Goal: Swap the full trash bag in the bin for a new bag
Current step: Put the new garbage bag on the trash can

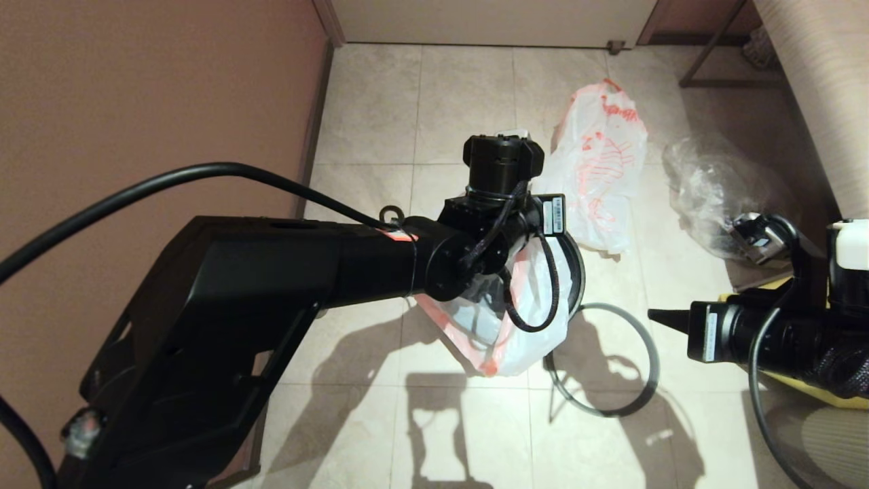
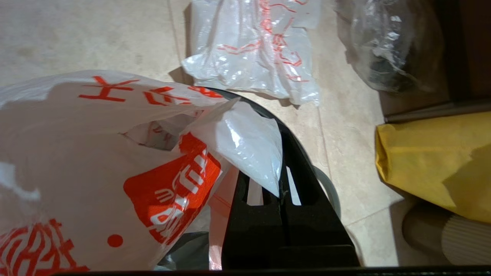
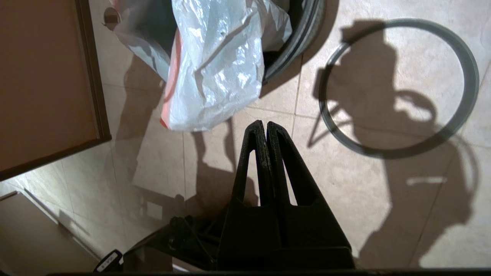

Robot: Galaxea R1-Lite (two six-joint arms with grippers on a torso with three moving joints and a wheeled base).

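Note:
The full trash bag (image 1: 526, 333), white with red block characters, hangs over the black bin (image 1: 579, 272) and spills down its near side. My left gripper (image 2: 282, 172) is above the bin's rim (image 2: 268, 115), shut on a fold of the full trash bag (image 2: 96, 161). The new bag (image 1: 597, 170), flat and printed with red-orange lines, lies on the floor beyond the bin. The bin's grey ring (image 1: 652, 353) lies flat on the tiles to the right of the bin. My right gripper (image 3: 266, 124) is shut and holds nothing, low over the floor between the bag (image 3: 218, 69) and the ring (image 3: 472, 76).
A clear bag (image 1: 713, 197) with dark contents lies at the right by the sofa. A yellow fabric bag (image 2: 433, 165) sits on the floor under my right arm. A brown wall (image 1: 156, 88) runs along the left.

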